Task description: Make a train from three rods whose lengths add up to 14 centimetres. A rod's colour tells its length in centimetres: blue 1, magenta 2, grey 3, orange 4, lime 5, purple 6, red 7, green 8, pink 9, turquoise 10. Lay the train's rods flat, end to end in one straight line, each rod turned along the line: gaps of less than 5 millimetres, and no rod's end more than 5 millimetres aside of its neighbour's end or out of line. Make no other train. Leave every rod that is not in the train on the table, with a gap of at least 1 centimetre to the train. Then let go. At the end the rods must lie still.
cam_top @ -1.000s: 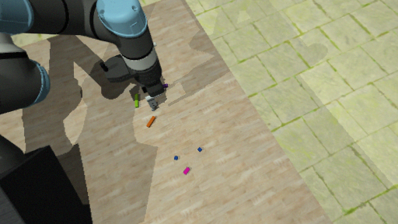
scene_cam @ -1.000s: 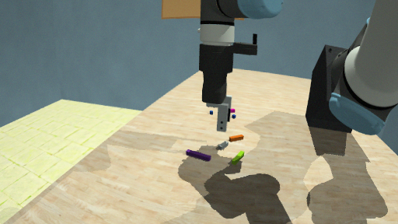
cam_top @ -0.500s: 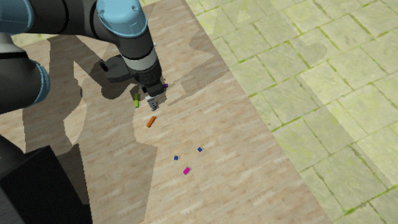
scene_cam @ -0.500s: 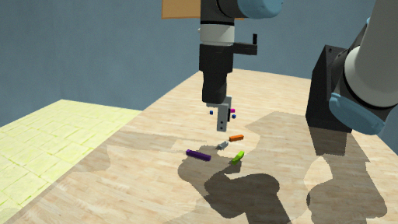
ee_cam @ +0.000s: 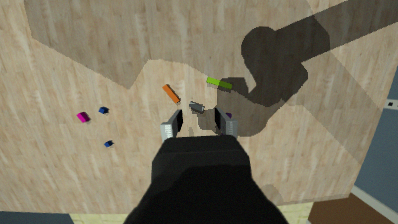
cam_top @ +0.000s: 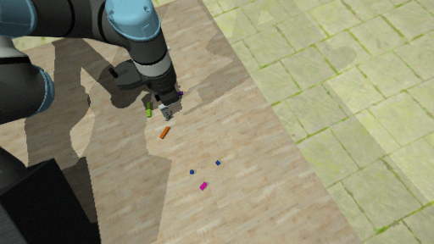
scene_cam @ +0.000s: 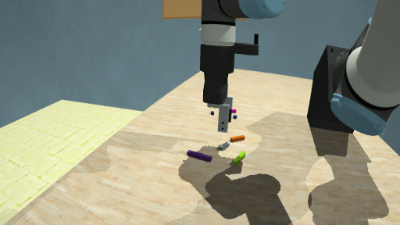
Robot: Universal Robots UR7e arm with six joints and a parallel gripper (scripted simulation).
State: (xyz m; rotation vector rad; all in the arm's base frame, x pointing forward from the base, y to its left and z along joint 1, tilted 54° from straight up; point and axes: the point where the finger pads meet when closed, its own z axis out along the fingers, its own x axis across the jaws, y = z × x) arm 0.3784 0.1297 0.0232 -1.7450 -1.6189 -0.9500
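- The end effector (cam_top: pixel 166 111) (scene_cam: pixel 223 119) (ee_cam: pixel 198 115) hangs above the tabletop (cam_top: pixel 254 178) (scene_cam: pixel 137 176) (ee_cam: pixel 55 175), its two fingers wide apart and nothing held between them.
- The grey rod (scene_cam: pixel 223 146) (ee_cam: pixel 197 107) lies flat below the end effector, between the orange rod and the purple rod; in the top view I cannot tell it from the fingers above it.
- The orange rod (cam_top: pixel 164 132) (scene_cam: pixel 237 138) (ee_cam: pixel 171 94) lies near the grey rod, apart from it and turned another way.
- The lime rod (cam_top: pixel 149 109) (scene_cam: pixel 239 158) (ee_cam: pixel 219 83) lies near the grey rod on another side, partly in shadow.
- The purple rod (cam_top: pixel 180 93) (scene_cam: pixel 199 155) (ee_cam: pixel 229 115) lies flat, seen whole in the exterior view; the end effector covers most of it in the top and wrist views.
- The magenta rod (cam_top: pixel 203 185) (scene_cam: pixel 233 111) (ee_cam: pixel 83 117) lies well apart from those four.
- One blue rod (cam_top: pixel 191 172) (scene_cam: pixel 235 116) (ee_cam: pixel 103 110) is near the magenta rod, not touching it.
- Another blue rod (cam_top: pixel 218 163) (scene_cam: pixel 212 112) (ee_cam: pixel 108 144) lies apart from both.
- No rods are joined end to end; the train is still unmade.
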